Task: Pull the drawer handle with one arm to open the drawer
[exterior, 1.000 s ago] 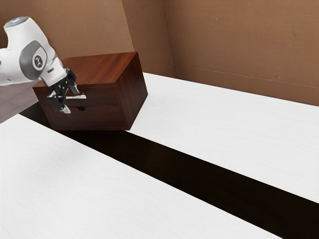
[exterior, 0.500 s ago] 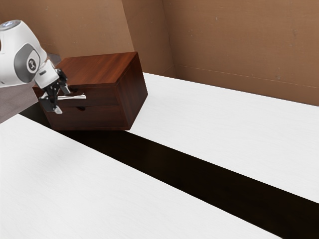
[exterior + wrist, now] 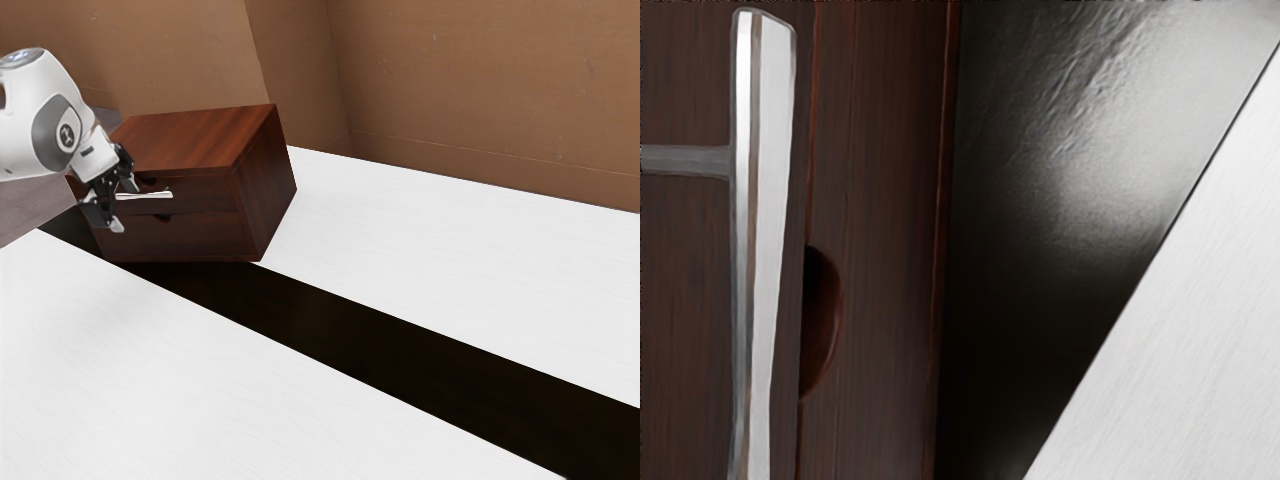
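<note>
The tool [image 3: 106,208] sits at the end of the drawer handle [image 3: 146,195], placed to pull it outward; its grip cannot be told.

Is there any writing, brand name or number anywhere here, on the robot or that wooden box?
None readable. The wooden box, its metal handle and the table carry no text; a small round mark on the arm is too small to read.

cabinet [image 3: 200,140]: dark red-brown wood, smooth, low sheen | handle [image 3: 760,250]: silvery brushed metal, satin | tabletop [image 3: 450,240]: white, matt (faint fine grain) | strip [image 3: 400,350]: black, soft gloss | arm shell [image 3: 40,110]: white glossy plastic
</note>
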Motion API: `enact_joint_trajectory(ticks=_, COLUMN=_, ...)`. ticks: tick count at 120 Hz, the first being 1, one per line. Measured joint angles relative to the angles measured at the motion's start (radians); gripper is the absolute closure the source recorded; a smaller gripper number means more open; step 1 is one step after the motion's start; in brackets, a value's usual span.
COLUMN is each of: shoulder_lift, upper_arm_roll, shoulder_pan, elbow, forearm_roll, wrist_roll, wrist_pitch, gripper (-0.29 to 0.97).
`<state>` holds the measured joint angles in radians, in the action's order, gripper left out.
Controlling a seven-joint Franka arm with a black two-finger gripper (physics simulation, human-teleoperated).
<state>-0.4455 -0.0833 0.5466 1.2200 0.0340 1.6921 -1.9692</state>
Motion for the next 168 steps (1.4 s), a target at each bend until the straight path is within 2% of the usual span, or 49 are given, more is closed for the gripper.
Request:
enact_joint_trajectory(ticks=41, shoulder_lift=0.009, upper_arm_roll=0.003, shoulder_pan=-0.004, elbow=0.003, forearm_roll=0.008, wrist_roll=-0.007, wrist_pitch=0.007, gripper=0.29)
enact_joint_trajectory(ticks=66, shoulder_lift=0.036, upper_arm_roll=0.005, shoulder_pan=-0.008, elbow=0.044, forearm_roll=0.014, wrist_roll=-0.021, wrist_pitch=0.024, gripper=0.32)
enact_joint_trajectory(ticks=110, shoulder_lift=0.178, upper_arm_roll=0.002, shoulder_pan=-0.005, elbow=0.224, forearm_roll=0.013, wrist_roll=-0.047, wrist_pitch=0.046, gripper=0.36)
enact_joint_trajectory(ticks=168, shoulder_lift=0.428, upper_arm_roll=-0.013, shoulder_pan=-0.006, elbow=0.537, forearm_roll=-0.009, wrist_roll=-0.069, wrist_pitch=0.009, gripper=0.38)
